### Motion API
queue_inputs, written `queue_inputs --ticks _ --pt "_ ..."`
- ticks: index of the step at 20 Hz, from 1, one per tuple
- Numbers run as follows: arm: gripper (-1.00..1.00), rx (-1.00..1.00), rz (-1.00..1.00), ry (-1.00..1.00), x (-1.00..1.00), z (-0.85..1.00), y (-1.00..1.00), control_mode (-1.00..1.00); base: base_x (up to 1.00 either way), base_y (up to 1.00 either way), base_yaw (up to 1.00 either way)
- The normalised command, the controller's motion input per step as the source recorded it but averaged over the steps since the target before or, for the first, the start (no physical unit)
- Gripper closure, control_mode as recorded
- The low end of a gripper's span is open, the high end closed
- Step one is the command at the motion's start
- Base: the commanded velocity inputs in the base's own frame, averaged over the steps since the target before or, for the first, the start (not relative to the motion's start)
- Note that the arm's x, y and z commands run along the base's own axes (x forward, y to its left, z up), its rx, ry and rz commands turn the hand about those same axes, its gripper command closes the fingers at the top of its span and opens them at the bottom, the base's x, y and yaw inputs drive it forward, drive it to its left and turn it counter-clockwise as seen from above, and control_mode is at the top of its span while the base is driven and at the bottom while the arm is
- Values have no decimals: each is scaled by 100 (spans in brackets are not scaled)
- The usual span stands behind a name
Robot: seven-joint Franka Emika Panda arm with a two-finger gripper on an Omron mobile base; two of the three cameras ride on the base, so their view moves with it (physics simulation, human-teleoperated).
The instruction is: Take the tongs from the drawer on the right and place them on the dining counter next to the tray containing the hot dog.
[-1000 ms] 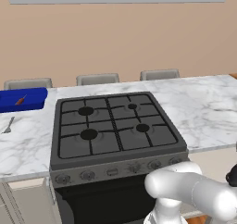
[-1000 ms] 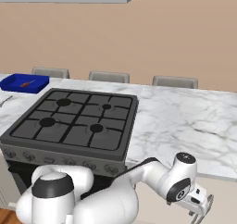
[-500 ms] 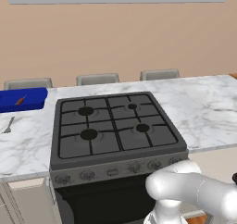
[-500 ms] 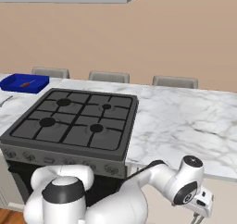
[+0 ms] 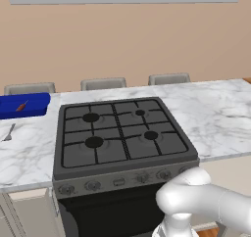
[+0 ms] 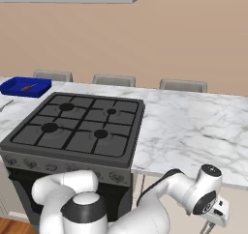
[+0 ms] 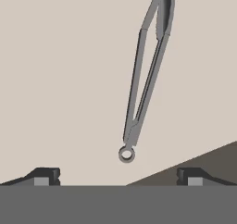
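The pincer (image 7: 118,174) hangs fully spread and empty over the open drawer (image 7: 65,79), its two tips straddling the ringed end of the tongs (image 7: 147,75) so a descent would likely bracket the joined handle. The tongs lie flat on the drawer's pale floor, running away from the pincer. The drawer sits low, right of the stove (image 5: 120,138), which explains the arm's deep reach. Far left of the stove, the blue tray (image 5: 22,105) with the hot dog (image 5: 21,106) waits on the marble tabletop (image 5: 215,113), a fork (image 5: 9,132) beside it.
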Motion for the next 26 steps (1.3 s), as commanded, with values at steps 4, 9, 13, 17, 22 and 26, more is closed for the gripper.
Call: queue_inputs --ticks 4,9,13,17,22,26 --pt "-100 0 0 0 14 -44 -2 -100 0 0 0" --pt "-100 0 0 0 3 -36 0 -100 0 0 0" --pt "-100 2 0 0 0 -16 -19 -100 0 0 0" --pt "-100 4 0 0 0 -9 -33 -100 0 0 0" --pt "-100 2 0 0 0 -17 -19 -100 0 0 0" --pt "-100 0 0 0 0 -22 -4 -100 0 0 0"
